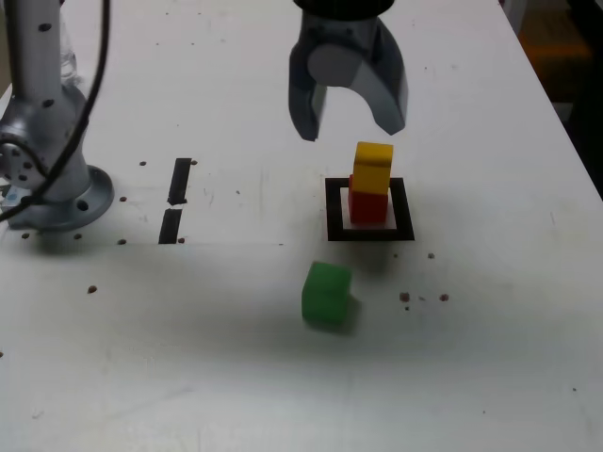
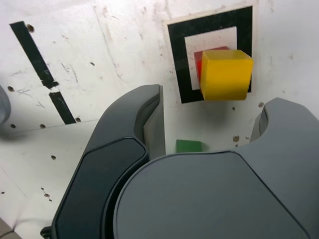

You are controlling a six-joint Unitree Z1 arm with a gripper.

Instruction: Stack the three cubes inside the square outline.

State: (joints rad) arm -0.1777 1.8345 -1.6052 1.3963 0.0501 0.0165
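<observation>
The yellow cube [image 1: 373,168] sits on the red cube [image 1: 368,206] inside the square outline [image 1: 369,232]. The gripper [image 1: 350,121], at the top middle, hangs open and empty. Next it should probably grab the green cube [image 1: 326,295] lower down.

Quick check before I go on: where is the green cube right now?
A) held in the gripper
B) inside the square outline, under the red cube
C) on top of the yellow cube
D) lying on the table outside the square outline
D: the green cube lies on the bare table in front of the square outline, apart from the stack of yellow cube on red cube.

Three cubes: one yellow cube [image 1: 373,168], one red cube [image 1: 368,206], one green cube [image 1: 326,296]. One square outline [image 1: 369,231]. Two black strips [image 1: 179,181].
</observation>
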